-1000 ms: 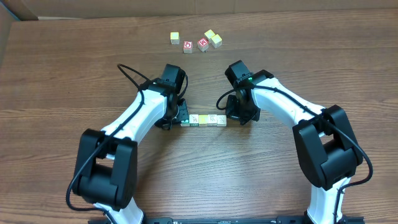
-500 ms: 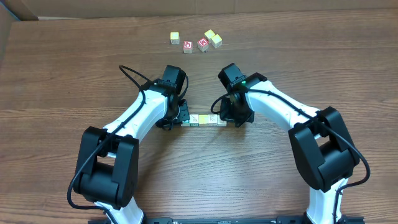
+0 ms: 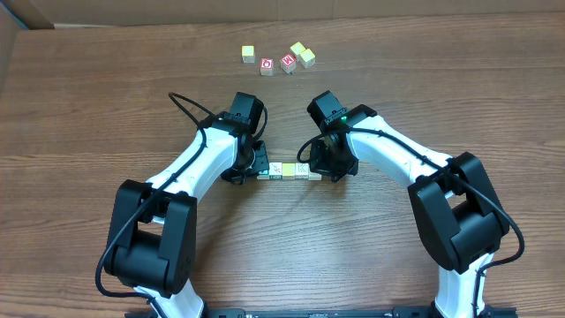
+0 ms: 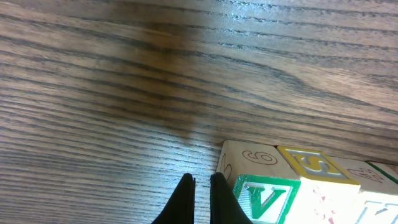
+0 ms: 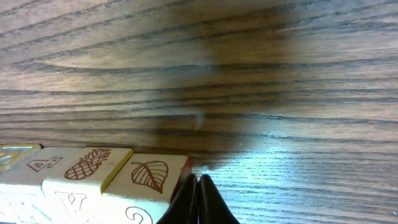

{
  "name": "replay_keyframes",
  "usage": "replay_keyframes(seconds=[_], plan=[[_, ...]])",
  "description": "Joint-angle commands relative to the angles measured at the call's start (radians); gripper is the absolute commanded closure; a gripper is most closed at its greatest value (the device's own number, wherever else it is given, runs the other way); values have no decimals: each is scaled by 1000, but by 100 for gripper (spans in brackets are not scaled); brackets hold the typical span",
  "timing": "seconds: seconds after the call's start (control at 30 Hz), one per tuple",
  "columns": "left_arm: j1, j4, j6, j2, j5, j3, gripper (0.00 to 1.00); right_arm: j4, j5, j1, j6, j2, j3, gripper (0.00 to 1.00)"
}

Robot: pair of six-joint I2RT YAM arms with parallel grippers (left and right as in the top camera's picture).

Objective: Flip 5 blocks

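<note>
A short row of wooden blocks (image 3: 290, 170) lies between my two grippers at the table's middle. My left gripper (image 3: 253, 168) rests at the row's left end. In its wrist view the fingertips (image 4: 186, 198) stand almost together, holding nothing, beside a green V block (image 4: 268, 200). That block has a 6 (image 4: 250, 159) on top, and next to it lies a yellow S block (image 4: 314, 165). My right gripper (image 3: 325, 166) is shut at the row's right end. Its tips (image 5: 200, 196) touch the red edge of the leaf block (image 5: 150, 177), next to a pineapple block (image 5: 84, 165).
Several loose blocks sit at the far side of the table: a yellow one (image 3: 248, 54), two red ones (image 3: 267, 65) (image 3: 287, 62) and a yellow pair (image 3: 303, 54). Cardboard (image 3: 26, 13) borders the table's far left corner.
My right gripper has slid left against the right end of the row. The left arm has stayed where it was.
</note>
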Motion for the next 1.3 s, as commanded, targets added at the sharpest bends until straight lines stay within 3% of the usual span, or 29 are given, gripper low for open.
replay_keyframes(seconds=[0.0, 1.1, 1.27], plan=[[0, 1, 37, 11, 39, 2, 96, 5, -44, 5, 8, -21, 7, 96], [0, 3, 63, 11, 14, 2, 96, -48, 44, -2, 56, -21, 7, 95], [1, 0, 65, 11, 5, 3, 96, -119, 44, -39, 56, -21, 33, 96]])
